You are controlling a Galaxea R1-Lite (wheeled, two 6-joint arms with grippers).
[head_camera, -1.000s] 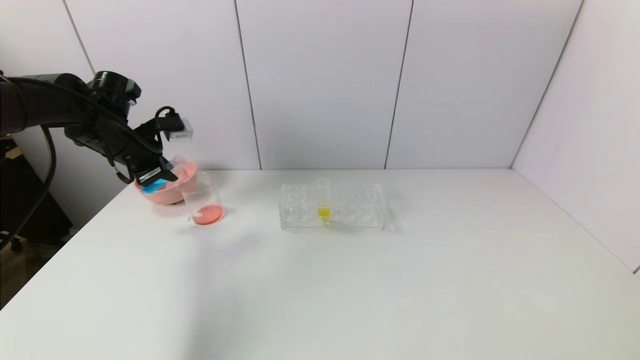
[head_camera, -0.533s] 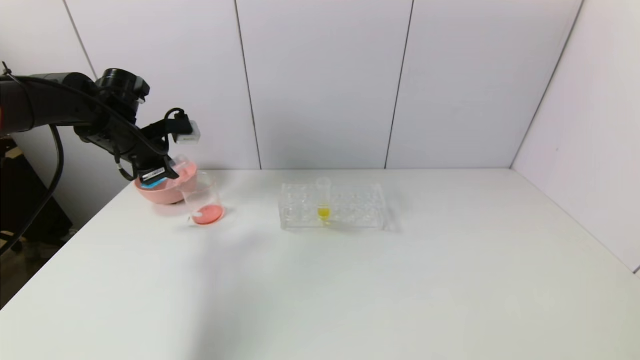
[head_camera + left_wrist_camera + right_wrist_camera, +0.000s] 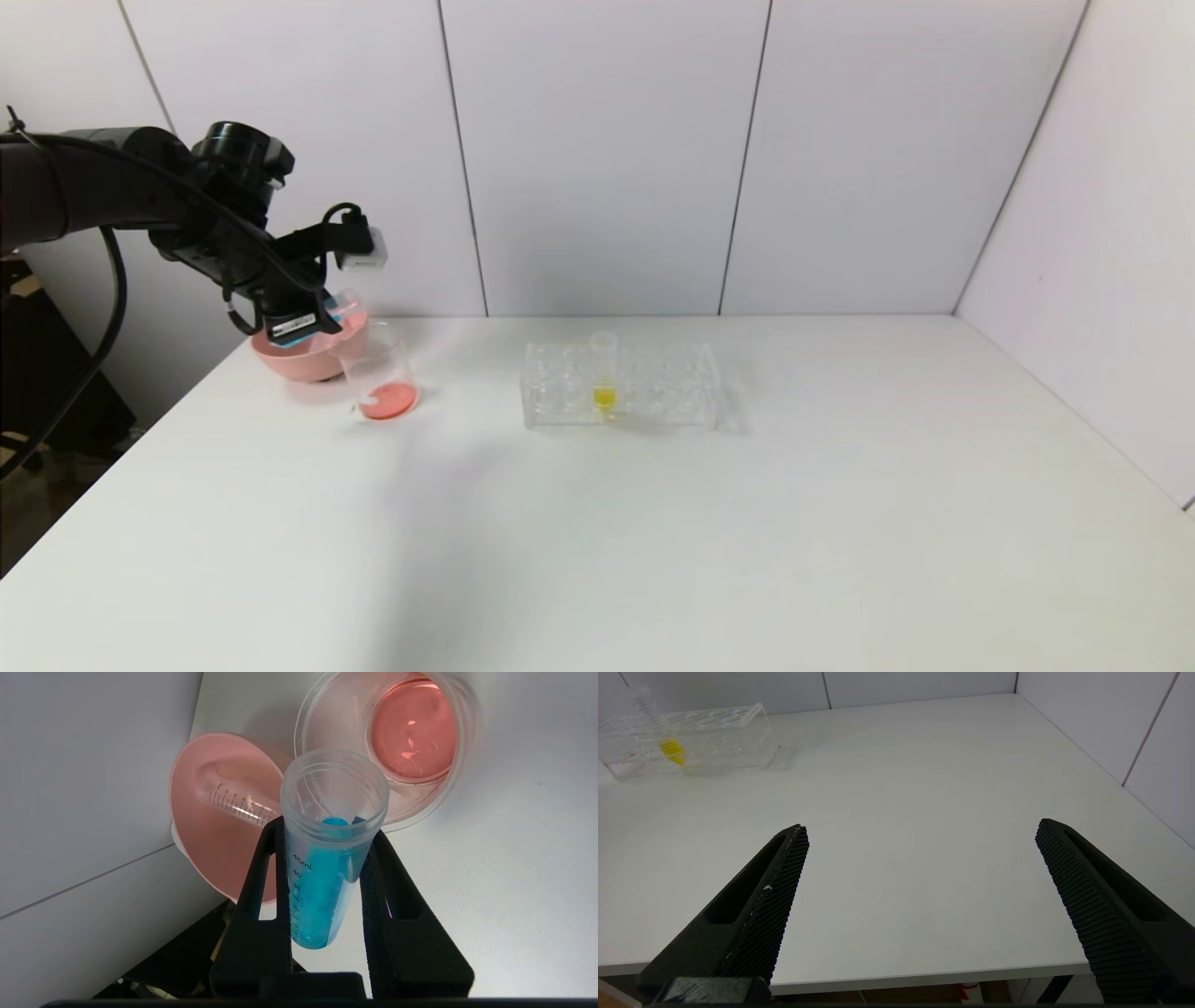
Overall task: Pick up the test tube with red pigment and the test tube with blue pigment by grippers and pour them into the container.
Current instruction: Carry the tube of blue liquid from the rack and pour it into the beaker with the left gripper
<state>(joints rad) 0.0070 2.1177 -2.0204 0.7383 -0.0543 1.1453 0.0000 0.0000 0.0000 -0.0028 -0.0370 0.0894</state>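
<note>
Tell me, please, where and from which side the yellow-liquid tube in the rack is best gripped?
Grip the yellow-liquid tube by its clear top end, which alone stands above the rack. It stands upright in a well, so probably come from above, fingers either side, and lift straight. The right gripper is open and free; the left gripper holds the test tube with blue pigment.

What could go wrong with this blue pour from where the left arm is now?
1. The left gripper holds the test tube with blue pigment tilted over the pink bowl, its mouth just short of the container; blue may miss into the bowl or onto the table.
2. An empty tube lies in the bowl; lowering there could knock it.
</note>
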